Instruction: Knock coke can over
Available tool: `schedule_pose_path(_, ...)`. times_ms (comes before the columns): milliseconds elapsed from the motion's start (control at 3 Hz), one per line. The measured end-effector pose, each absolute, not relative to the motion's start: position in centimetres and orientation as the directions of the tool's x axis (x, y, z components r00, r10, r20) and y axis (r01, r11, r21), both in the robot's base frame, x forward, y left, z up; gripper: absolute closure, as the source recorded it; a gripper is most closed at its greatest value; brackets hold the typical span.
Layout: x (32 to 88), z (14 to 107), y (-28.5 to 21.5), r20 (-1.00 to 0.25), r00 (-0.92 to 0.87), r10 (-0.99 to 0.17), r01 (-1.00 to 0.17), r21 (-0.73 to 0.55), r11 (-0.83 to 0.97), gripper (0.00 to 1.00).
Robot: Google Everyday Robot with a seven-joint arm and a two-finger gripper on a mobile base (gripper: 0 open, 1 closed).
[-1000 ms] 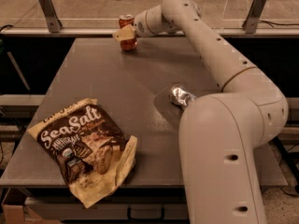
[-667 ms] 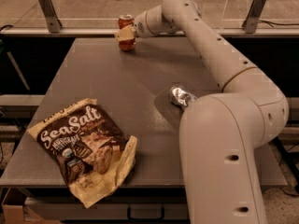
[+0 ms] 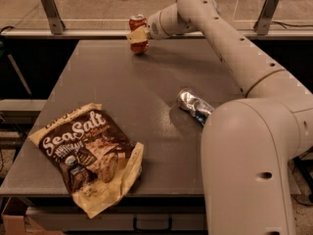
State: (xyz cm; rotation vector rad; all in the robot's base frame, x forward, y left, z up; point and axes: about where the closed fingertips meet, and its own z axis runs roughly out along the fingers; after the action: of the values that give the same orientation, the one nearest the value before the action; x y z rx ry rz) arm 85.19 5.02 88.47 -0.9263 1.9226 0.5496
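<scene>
The coke can (image 3: 138, 23) is a small red can with a silver top. It stands at the far edge of the grey table (image 3: 107, 87), left of centre, and looks upright or barely tilted. My gripper (image 3: 137, 35) is at the can's front, with its cream-coloured tip lying across the can's middle and touching it. The arm reaches in from the right across the back of the table.
A crushed silver and blue can (image 3: 192, 104) lies right of the table's centre, next to my arm's base (image 3: 249, 170). A brown Sea Salt chip bag (image 3: 88, 153) lies at the front left. A metal rail with posts (image 3: 51, 11) runs behind the table.
The gripper and the coke can have shifted slightly to the right at the far edge. The can is still standing. Nothing else moved.
</scene>
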Motion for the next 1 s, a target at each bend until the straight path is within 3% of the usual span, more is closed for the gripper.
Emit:
schedule_pose_path(667,79.9,95.3,1.6,-0.816,-0.085,-0.571,-0.866,-0.223,0.447,1.0)
schedule_pose_path(1000,74.3,94.8,0.9,-0.651,0.046,-0.758,-0.933,-0.299,0.199,1.0)
